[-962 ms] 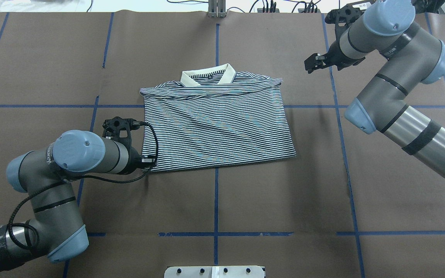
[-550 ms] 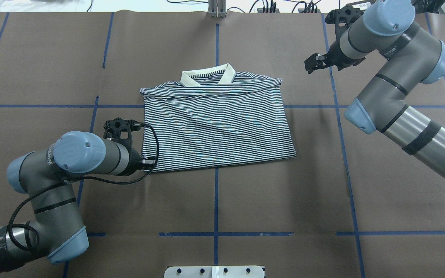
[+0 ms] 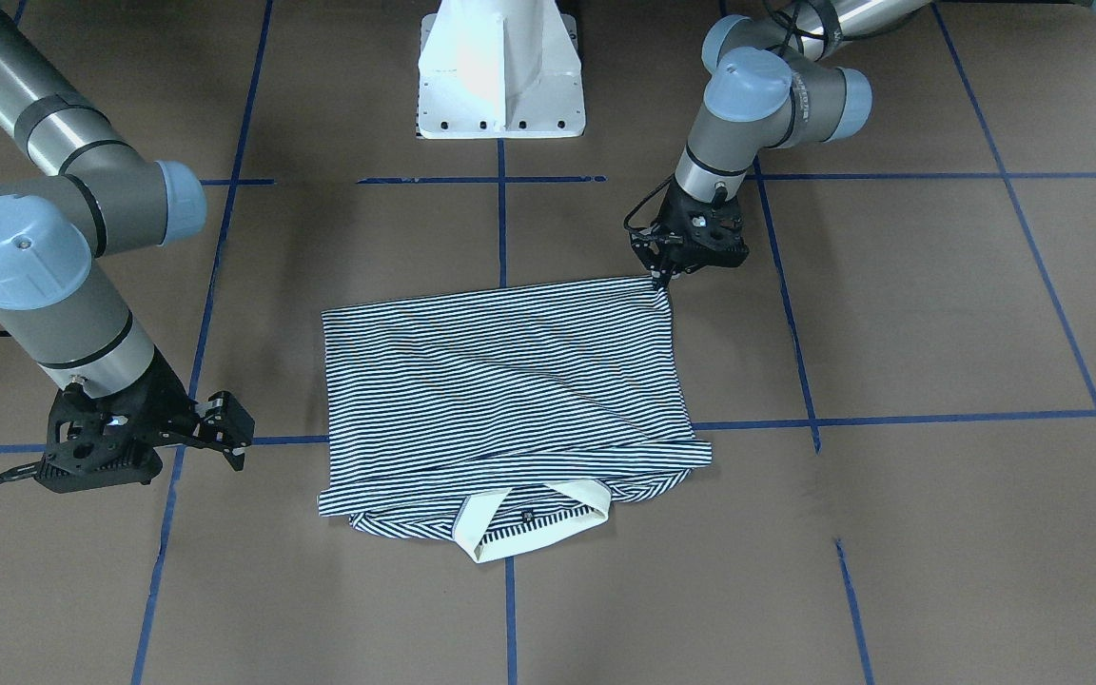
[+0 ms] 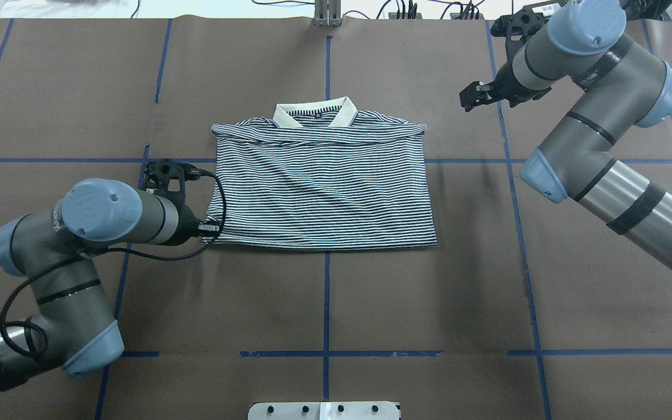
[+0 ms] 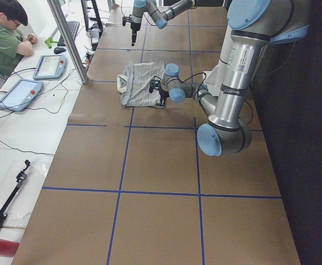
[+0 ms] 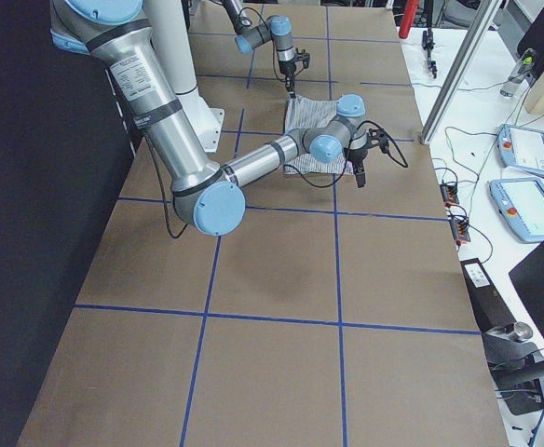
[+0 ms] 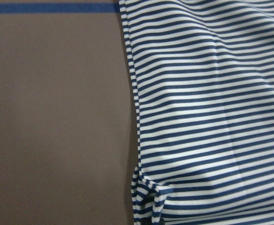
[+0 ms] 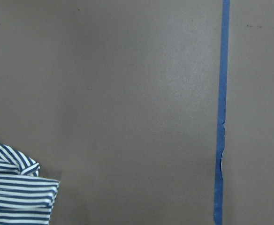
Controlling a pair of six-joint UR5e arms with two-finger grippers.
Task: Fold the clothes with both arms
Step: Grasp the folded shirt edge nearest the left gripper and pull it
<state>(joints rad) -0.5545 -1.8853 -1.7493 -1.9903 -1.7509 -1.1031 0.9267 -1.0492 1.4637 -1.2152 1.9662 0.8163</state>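
Note:
The striped polo shirt (image 4: 324, 186) lies folded into a rectangle at the table's middle, with its cream collar (image 4: 312, 115) at the far edge. My left gripper (image 4: 210, 228) is low at the shirt's near left corner and shut on that corner. The front-facing view shows it pinching the hem (image 3: 664, 274). In the left wrist view the cloth (image 7: 212, 117) bunches at the bottom edge; no fingers show. My right gripper (image 4: 468, 97) hovers open and empty, well right of the collar, apart from the shirt. The right wrist view shows only a shirt corner (image 8: 15, 187).
Brown paper with blue tape lines (image 4: 326, 303) covers the table. The white pedestal base (image 3: 500, 67) stands at the robot's edge. In the exterior left view a seated operator (image 5: 4, 33) and tablets are at a side bench beyond the far edge.
My left gripper has moved slightly left and away from the robot, dragging the shirt's near left corner with it; the shirt's near edge has shifted left. The right arm has barely moved.

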